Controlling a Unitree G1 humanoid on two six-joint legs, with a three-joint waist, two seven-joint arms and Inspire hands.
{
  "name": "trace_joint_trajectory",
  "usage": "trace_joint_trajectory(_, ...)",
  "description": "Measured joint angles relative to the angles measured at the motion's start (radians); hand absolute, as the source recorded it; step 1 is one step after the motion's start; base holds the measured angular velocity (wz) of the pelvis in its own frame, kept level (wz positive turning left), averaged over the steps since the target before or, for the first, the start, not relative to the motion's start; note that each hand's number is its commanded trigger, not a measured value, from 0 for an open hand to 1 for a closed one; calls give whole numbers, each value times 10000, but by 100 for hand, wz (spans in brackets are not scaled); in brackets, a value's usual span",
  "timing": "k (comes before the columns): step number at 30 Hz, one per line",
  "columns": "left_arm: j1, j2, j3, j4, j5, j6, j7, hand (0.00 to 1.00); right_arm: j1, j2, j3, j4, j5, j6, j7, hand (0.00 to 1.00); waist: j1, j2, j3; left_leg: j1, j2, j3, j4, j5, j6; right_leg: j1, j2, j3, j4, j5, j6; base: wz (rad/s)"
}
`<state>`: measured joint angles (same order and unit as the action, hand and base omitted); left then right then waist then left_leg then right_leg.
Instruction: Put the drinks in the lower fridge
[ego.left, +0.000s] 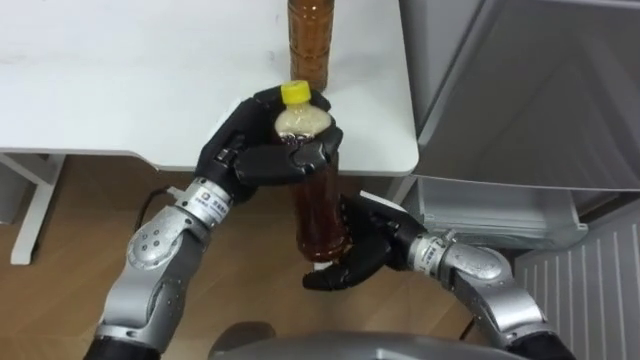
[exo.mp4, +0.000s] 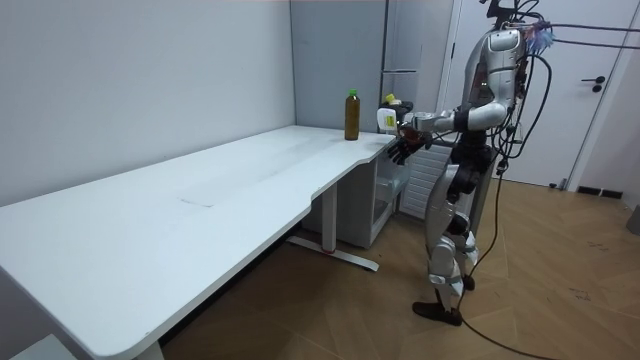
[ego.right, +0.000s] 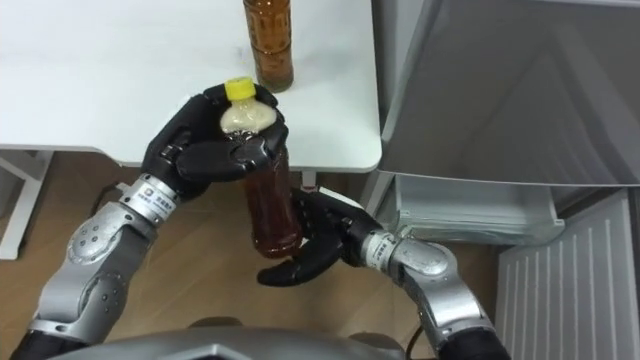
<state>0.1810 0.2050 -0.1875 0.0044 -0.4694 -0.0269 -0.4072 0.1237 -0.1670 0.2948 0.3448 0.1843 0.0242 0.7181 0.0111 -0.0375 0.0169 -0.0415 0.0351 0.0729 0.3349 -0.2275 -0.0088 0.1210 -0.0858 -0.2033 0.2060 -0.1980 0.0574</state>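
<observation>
— White table (ego.left: 120, 90), item one: I log it under the head camera, its rounded corner next to the grey fridge (ego.left: 520, 90). From the room view I have the robot standing upright at that corner, both arms raised in front of its chest.

— Item two, the drink?

— Yellow-capped bottle (ego.left: 318, 205), brown liquid, upright, held in the air just off the table's edge and over the wooden floor (ego.left: 60, 290). It is not in the fridge.

— Which hand has it?

— The left, as I read it. Left hand (ego.left: 262, 150): fingers and thumb curled round the bottle's neck and shoulder, just below the cap. Right hand (ego.left: 362, 248): lower down, palm against the bottle's side, fingers open under and beside its base.

— Anything else on the table?

— Item three: second bottle (ego.left: 309, 40), same brown liquid, standing on the table near the corner, just behind the held one and not touching it. The room view gives it a green cap.

— And the fridge?

— Lower compartment (ego.left: 500, 210) shows pale at the robot's right, beside the right forearm. It stands open.
</observation>
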Motion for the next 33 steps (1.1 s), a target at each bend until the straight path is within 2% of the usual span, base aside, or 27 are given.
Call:
trace_joint_trajectory(4, 0, 3, -61, 37, 1, 219, -209, 100, 2, -65, 277, -10, 489, 213, 396, 0, 150, -17, 10, 1, 2, 4, 4, 1, 0, -2, 5, 21, 1, 0, 0, 0)
trace_joint_trajectory(11, 19, 77, -145, 41, 1, 282, -381, 100, 7, -117, 344, -146, 606, 316, 771, 0, 243, -30, 16, 4, 0, -23, 7, 1, 1, -2, 6, -2, -5, 0, 0, 0)
trace_joint_trajectory(17, 35, 141, -219, 41, 1, 318, -429, 100, 8, -283, 345, -181, 1456, 404, 1037, 0, 255, -26, 14, 9, -8, -52, 10, 1, 0, -7, 9, -14, -8, 0, 0, 1)
trace_joint_trajectory(22, 45, 191, -593, 52, 13, 348, -424, 100, 127, -433, 384, -394, 2324, 436, 1103, 0, 234, -18, 9, 0, -7, -53, 22, 1, 0, -14, 8, -11, -4, 0, -1, 0)
trace_joint_trajectory(23, 46, 197, -645, 52, 26, 348, -422, 100, 127, -438, 381, -395, 2478, 436, 1125, 3, 228, -18, 8, 1, -6, -52, 19, 1, 0, -14, 8, -12, -4, 0, -1, 0)
trace_joint_trajectory(25, 45, 240, -834, 52, 161, 348, -389, 100, 136, -442, 418, -400, 2941, 435, 1136, 100, 230, -22, 5, 4, -5, -51, 14, 2, -1, -13, 11, 1, -3, 0, 0, 0)
trace_joint_trajectory(28, 43, 427, -947, 51, 173, 347, -378, 100, 169, -530, 552, -401, 2976, 449, 1074, 100, 213, -29, -7, 6, -5, -50, 11, 2, -1, -16, 12, 8, 0, 0, -1, 0)
trace_joint_trajectory(33, 40, 459, -1145, 45, 155, 223, -483, 100, 200, -686, 566, -399, 3129, 650, 542, 100, 226, -54, -22, 16, -10, -44, 6, 2, -1, -22, 8, 24, -2, 0, -1, 0)
